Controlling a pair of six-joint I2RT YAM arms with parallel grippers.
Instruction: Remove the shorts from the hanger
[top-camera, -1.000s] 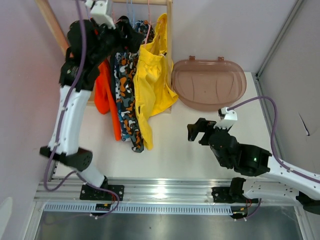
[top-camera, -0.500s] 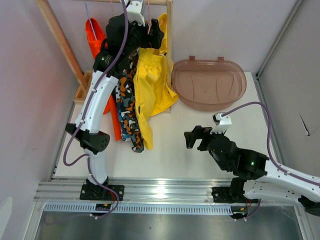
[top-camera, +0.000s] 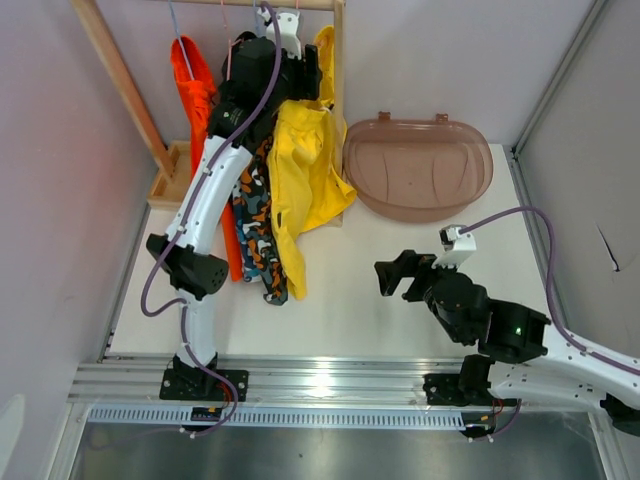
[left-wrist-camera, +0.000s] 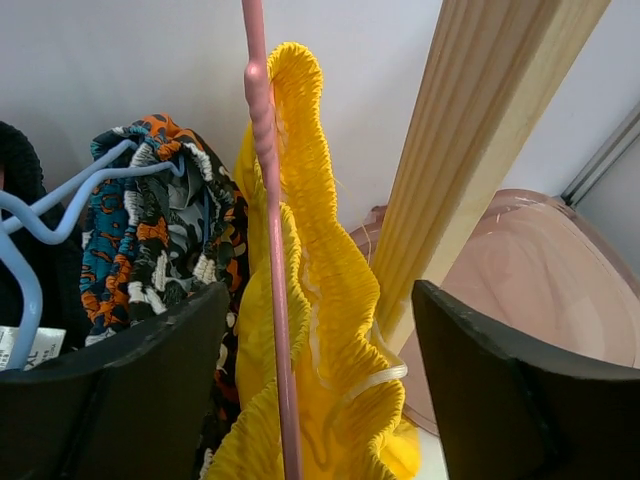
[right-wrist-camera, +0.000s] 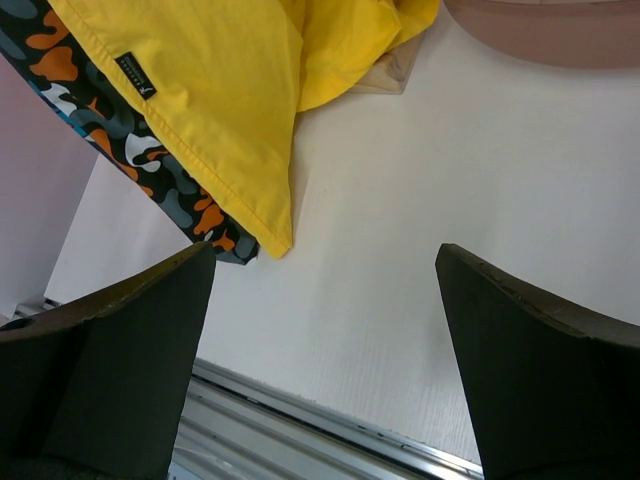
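1. Left jaws sit apart up at the rack, with the waistband of the yellow shorts (left-wrist-camera: 320, 300) and a pink hanger (left-wrist-camera: 268, 250) between them.
2. Wooden post (left-wrist-camera: 470, 150) stands just right of the waistband; print shorts (left-wrist-camera: 150, 240) hang just left.
3. Right jaws gape wide over the counter (right-wrist-camera: 400, 200), yellow hem corner up-left, open counter between.

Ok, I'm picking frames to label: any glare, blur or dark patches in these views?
Top view: sharp, evenly lit, a bright glare patch on the rail. Left wrist view: hanger and yellow shorts crisp, left fingers underexposed black. Right wrist view: sharp too, right fingers just dark shapes.
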